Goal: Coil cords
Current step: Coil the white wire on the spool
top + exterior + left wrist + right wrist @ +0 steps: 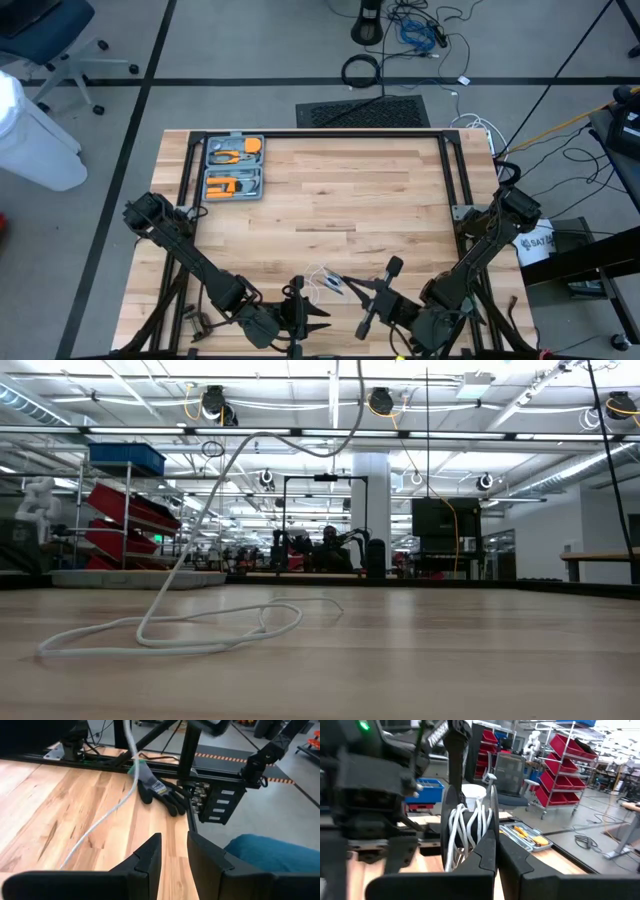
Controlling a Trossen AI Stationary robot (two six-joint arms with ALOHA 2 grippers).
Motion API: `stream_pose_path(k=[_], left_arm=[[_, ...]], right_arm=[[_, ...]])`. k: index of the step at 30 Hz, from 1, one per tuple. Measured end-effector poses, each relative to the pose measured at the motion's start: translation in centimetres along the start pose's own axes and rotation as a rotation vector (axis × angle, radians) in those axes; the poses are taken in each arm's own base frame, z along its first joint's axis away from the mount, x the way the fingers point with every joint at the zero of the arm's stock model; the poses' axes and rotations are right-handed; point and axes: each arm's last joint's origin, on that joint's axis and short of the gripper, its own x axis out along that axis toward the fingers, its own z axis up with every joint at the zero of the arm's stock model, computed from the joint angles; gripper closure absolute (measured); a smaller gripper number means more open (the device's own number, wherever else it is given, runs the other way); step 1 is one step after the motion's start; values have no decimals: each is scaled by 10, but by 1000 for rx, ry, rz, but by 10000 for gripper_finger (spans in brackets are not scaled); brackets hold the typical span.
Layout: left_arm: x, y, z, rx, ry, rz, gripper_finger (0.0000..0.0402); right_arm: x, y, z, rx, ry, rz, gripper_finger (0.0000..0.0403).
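Note:
The thin white cord (170,632) lies in loose loops on the wooden table near its front edge (325,282). One strand rises from the loops to the black-and-silver reel (468,815), which has several turns of cord wound on it. My right gripper (496,862) is shut on the reel, above the table's near middle (383,300). My left gripper (173,854) stands open just left of the loops (312,318) with nothing between its fingers. The cord (107,810) runs past it a little way off. My right gripper pinches the reel by the lower part of its rim (481,846) between its two fingers. The fingers come in about level from the table's right. The reel stands on edge, lifted clear of the table. The cord hangs slack from it down to the loops.
A grey tool case (233,167) with orange tools lies open at the table's far left. A black work glove (161,792) lies on the table by the black frame rail (210,775). Bare wood stretches across the table's middle and far part.

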Motion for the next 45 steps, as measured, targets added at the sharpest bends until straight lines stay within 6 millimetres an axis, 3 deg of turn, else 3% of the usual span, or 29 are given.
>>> stream_pose_path(k=[10,18,26,34,45], left_arm=[[-5,-8,-3,56,-3,-19,303],[-9,-8,-4,213,-58,146,303],[-9,-3,-19,244,-25,169,303],[-7,11,-40,308,6,306,302],[-7,14,-43,269,15,307,204]], right_arm=[[-12,3,5,-8,-18,31,403],[-13,3,7,-15,-25,35,403],[-25,6,9,-12,-34,66,403],[-37,8,14,-21,-53,92,403],[-41,9,14,-29,-55,104,403]])
